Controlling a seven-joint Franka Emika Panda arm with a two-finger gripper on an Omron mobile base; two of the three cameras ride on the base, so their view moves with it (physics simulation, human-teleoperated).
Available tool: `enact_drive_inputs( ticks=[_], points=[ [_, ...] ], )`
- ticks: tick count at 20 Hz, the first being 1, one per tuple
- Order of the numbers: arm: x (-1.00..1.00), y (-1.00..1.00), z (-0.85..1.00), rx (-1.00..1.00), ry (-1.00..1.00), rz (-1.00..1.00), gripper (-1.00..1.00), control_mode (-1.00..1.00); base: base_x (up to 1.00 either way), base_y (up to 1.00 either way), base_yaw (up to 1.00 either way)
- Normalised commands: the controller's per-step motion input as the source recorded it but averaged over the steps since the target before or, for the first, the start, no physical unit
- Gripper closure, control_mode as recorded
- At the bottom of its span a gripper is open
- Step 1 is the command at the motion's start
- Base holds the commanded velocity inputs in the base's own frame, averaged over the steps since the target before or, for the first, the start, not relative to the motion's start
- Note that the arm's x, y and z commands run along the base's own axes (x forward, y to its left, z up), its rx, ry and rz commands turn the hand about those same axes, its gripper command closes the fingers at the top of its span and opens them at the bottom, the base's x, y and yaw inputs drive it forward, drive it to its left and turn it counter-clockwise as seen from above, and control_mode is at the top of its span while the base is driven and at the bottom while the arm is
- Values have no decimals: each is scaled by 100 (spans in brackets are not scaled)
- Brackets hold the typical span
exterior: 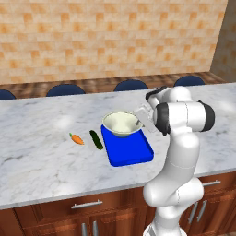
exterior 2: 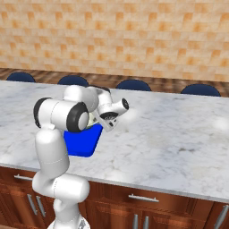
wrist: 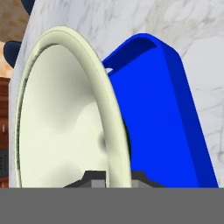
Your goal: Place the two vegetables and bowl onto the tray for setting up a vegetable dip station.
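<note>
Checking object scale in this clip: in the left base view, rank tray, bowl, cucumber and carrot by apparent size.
1. tray
2. bowl, raised, so slightly nearer the camera
3. cucumber
4. carrot

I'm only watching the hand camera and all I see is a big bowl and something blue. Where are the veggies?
Observer: The carrot and the cucumber lie on the counter, left of the tray in the left base view, not on it.
Operator: Are they touching each other?
Observer: No, there's bare marble between them; the cucumber is the one nearer the tray.
Operator: Is the bowl sitting on the blue thing?
Observer: The bowl is over the tray's far end, with the gripper at its rim. I can't tell whether it rests there or hangs just above.
</note>
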Motion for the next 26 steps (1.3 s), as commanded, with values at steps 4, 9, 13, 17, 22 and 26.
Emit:
enact_drive_inputs(
  ticks=[4, 9, 13, 17, 22, 26],
  points=[
    [0, 0, -6, 0, 0, 0, 100, -100, 0, 0, 0],
    [0, 0, -6, 0, 0, 0, 100, -100, 0, 0, 0],
    [0, 0, -8, 0, 0, 0, 100, -100, 0, 0, 0],
    [0, 0, -8, 0, 0, 0, 100, -100, 0, 0, 0],
    [0, 0, -3, 0, 0, 0, 100, -100, 0, 0, 0],
    [0, 0, 0, 0, 0, 0, -100, -100, 0, 0, 0]
  ],
)
